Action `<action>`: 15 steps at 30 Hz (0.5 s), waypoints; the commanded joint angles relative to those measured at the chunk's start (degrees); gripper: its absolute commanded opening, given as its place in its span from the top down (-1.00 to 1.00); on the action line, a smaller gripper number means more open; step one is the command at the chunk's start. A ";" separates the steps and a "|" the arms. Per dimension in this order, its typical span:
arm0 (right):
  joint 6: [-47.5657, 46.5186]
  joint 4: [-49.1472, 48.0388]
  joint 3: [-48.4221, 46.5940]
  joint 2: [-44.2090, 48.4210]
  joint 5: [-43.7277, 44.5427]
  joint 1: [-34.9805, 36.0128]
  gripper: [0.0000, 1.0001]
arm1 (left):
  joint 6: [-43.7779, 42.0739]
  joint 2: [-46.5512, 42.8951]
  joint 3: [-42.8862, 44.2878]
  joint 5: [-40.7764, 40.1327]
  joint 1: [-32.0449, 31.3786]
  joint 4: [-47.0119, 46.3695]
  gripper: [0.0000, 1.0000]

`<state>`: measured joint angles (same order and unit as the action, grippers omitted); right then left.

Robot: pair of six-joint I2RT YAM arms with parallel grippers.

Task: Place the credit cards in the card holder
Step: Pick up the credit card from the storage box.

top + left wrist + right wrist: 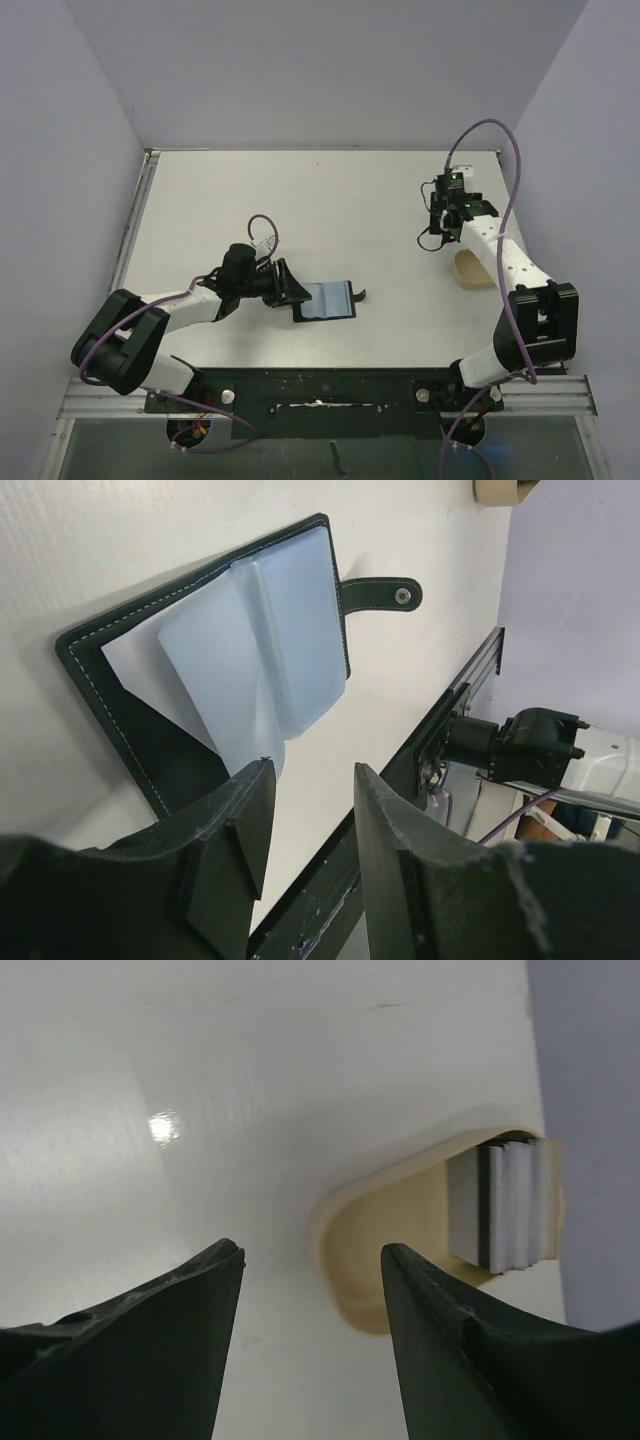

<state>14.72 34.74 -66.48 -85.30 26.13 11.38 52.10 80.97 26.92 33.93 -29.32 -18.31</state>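
Left pincer (312,780) is spread, with nothing between its fingers, and sits low at the left edge of the card holder (325,300). Whether a fingertip touches the black cover I cannot tell. The holder lies open and flat on the table (300,200), left of centre. Its pale blue sleeves (262,650) bulge upward and its snap tab (382,593) points off to the right.

Well to the right, the right pincer (312,1255) is likewise spread and empty. It hovers with the rounded end of the tan tray (345,1250) showing between its fingertips. The credit cards (505,1205) lie stacked in that tray, ahead of the fingertips and off to their right, not between them.

No card appears to be in the holder yet, so I judge the task to be at its first step, fetching a card. The next move calls for the right pincer to shift over the stack, come down astride one card's edges and pinch it. Meanwhile the left one should steady the holder with a sleeve mouth open to receive the card.
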 commanded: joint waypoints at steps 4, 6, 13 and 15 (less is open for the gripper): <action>-8.32 0.83 -4.31 -5.21 6.28 -10.15 -0.22 | -2.24 1.69 2.25 -2.18 -0.28 1.41 0.29; -9.07 1.38 -4.98 -8.03 7.50 -11.95 -0.22 | -2.53 2.38 2.26 -2.36 -0.23 2.01 0.29; -12.98 -2.46 -3.87 -11.73 8.90 -17.23 -0.25 | -2.70 1.62 1.59 -4.64 -0.32 2.51 0.35; -13.68 -3.15 -3.85 -12.50 8.14 -18.66 -0.26 | -2.66 0.94 1.75 -5.07 -0.32 2.68 0.36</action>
<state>4.60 35.38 -69.69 -98.56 33.34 -4.36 50.46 83.70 27.07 30.68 -29.34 -14.79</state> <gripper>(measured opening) 0.625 0.331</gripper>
